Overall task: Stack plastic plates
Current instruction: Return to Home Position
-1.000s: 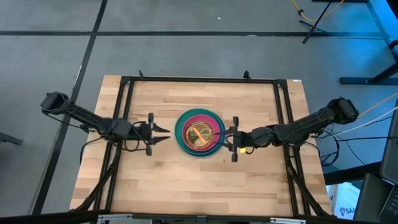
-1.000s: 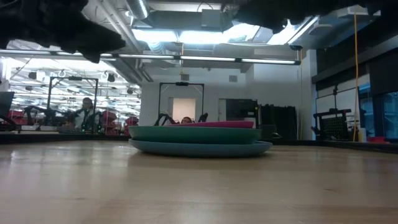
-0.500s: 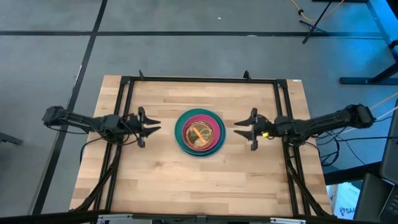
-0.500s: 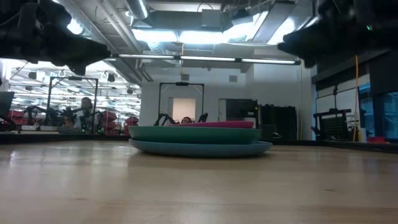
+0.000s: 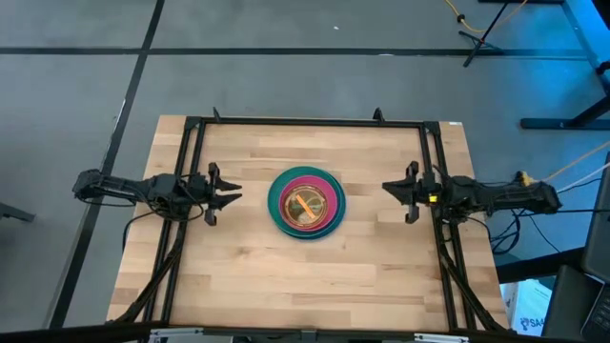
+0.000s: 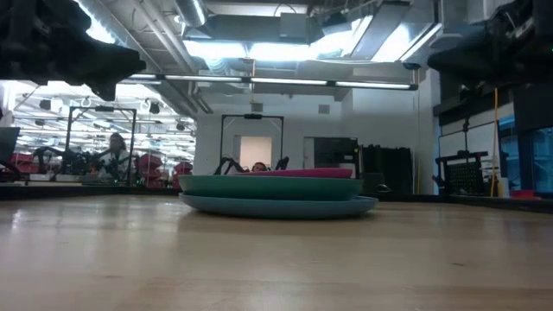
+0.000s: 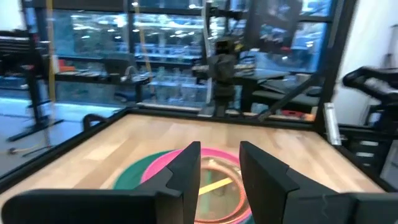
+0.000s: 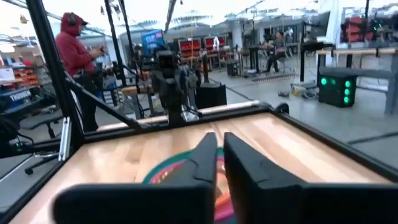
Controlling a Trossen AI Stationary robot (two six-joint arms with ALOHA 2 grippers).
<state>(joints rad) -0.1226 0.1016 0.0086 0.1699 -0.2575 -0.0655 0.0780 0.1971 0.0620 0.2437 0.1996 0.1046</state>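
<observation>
The plastic plates (image 5: 306,202) sit in one stack at the table's middle. A large blue plate (image 6: 276,206) lies on the wood, with a teal one (image 6: 268,187) on it and a magenta one (image 6: 304,173) above that. Small translucent orange plates (image 5: 305,204) are on top. My left gripper (image 5: 235,194) hovers open to the left of the stack, pointing at it, and the plates (image 7: 214,186) show between its fingers. My right gripper (image 5: 385,187) hovers shut to the right of the stack, well apart from it. Neither gripper holds anything.
Black frame rails (image 5: 305,122) run along the table's far, left and right sides. Bare wood (image 5: 305,276) lies near and far of the stack. A person in a red hood (image 8: 73,53) stands beyond the table, and other people (image 6: 112,154) work far off in the room.
Both grippers have drawn back from the stack, the left toward the table's left edge and the right toward its right edge. The right gripper has shut on nothing. The stack has stayed where it was.
</observation>
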